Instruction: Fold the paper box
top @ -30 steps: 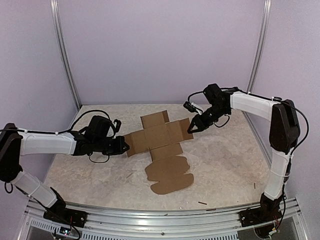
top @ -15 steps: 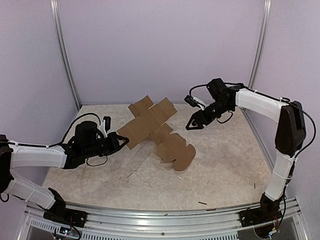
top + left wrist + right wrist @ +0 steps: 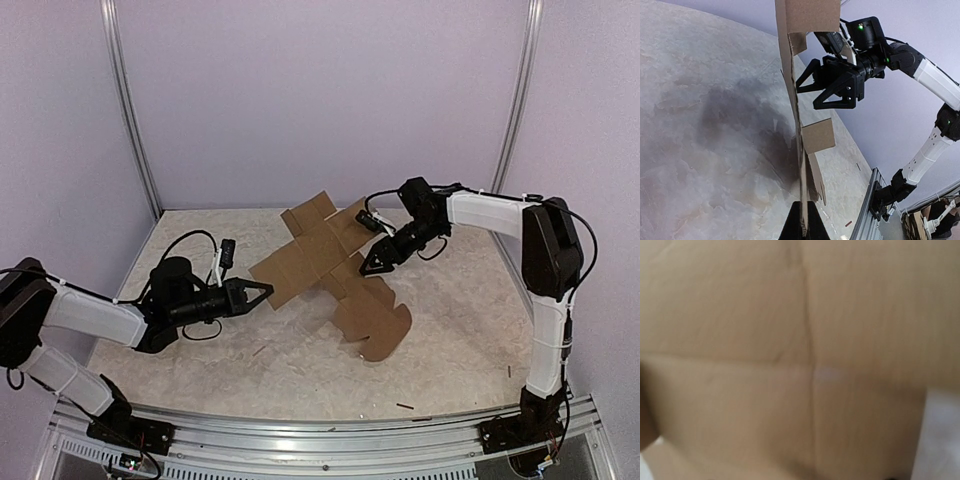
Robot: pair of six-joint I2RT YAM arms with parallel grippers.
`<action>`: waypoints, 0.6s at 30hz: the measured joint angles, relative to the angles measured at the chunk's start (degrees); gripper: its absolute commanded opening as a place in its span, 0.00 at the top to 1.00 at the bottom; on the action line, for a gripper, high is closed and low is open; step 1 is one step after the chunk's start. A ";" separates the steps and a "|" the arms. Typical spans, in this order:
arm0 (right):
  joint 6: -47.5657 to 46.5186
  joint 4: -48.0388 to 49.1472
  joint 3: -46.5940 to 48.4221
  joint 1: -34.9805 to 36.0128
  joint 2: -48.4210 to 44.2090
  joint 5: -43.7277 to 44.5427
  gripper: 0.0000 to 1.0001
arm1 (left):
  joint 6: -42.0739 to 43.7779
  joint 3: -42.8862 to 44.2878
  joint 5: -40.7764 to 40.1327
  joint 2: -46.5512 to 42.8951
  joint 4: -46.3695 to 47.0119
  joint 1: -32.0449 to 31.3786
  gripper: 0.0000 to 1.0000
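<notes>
The paper box [image 3: 320, 250] is a flat brown die-cut sheet, lifted and tilted above the table, with its rounded flaps hanging down to the table at the front right. My left gripper [image 3: 262, 290] is shut on the sheet's left edge. In the left wrist view the sheet [image 3: 812, 15] stands edge-on, pinched between my left gripper [image 3: 803, 227] jaws. My right gripper [image 3: 370, 262] is open at the sheet's right side, its fingertips close to the cardboard; it also shows in the left wrist view [image 3: 807, 96]. In the right wrist view blurred cardboard [image 3: 790, 340] fills the frame and hides the fingers.
Tiny dark stick-like scraps lie on the marbled table, one near the front right [image 3: 404, 406] and one left of centre [image 3: 258, 350]. A metal rail [image 3: 320, 440] runs along the near edge. Purple walls and two upright posts close in the back and sides.
The sheet was already held up between my grippers; my left gripper has lifted it higher by the left edge and tilted it. My right gripper has moved left and down to the sheet's right side.
</notes>
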 measured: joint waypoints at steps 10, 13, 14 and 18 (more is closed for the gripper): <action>-0.11 3.32 -0.96 0.00 1.25 -0.26 0.27 | 0.11 0.00 5.05 2.80 5.42 -0.07 1.00; -0.07 3.56 -1.33 0.00 1.25 1.01 0.26 | 0.09 0.00 5.49 2.82 5.92 -0.07 1.00; -0.07 3.74 -1.42 0.00 1.25 1.60 0.26 | 0.09 0.00 5.66 2.82 6.03 -0.07 1.00; -0.11 4.52 -2.10 0.00 1.25 3.30 0.24 | 0.11 0.00 6.23 2.82 6.16 -0.07 1.00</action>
